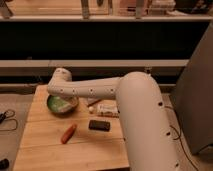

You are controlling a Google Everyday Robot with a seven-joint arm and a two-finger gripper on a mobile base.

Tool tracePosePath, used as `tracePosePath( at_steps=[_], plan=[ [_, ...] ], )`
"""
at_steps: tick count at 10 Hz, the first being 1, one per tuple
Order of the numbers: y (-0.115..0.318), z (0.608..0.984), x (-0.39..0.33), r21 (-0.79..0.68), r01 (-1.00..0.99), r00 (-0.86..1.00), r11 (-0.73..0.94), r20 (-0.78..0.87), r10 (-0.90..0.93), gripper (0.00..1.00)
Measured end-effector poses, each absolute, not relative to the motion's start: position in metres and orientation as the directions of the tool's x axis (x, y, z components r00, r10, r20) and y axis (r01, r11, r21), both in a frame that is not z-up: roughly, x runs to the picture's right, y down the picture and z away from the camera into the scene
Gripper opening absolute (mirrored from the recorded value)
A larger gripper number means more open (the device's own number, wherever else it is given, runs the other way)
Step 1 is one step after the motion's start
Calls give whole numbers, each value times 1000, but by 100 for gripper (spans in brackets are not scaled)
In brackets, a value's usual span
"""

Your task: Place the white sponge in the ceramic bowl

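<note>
The big white arm (95,90) reaches across the wooden worktop (75,152) to the ceramic bowl (71,106) at the back left. The tool (59,96) is at the far end of the arm, right over the bowl, and the arm hides most of it. I cannot tell if the tool is holding something or has let go. Something pale (59,103) sits in the bowl. I think it is the white sponge, but I am not sure.

So this looks like the putting-in step, close to the end. Next, the tool should let go if it has not, then go straight up, so that it does not tip the bowl. Near the bowl are a white packet (107,109), a dark block (99,125) and an orange stick (68,133).
</note>
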State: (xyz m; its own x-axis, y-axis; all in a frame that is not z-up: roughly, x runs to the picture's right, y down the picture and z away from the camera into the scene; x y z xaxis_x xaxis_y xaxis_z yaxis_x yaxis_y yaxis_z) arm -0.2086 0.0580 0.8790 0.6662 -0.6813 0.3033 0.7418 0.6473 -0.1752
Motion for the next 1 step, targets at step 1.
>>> tracePosePath(
  at_steps=[1],
  plan=[
    [58, 879, -209, -171, 744, 664, 647, 305, -683, 58]
  ],
)
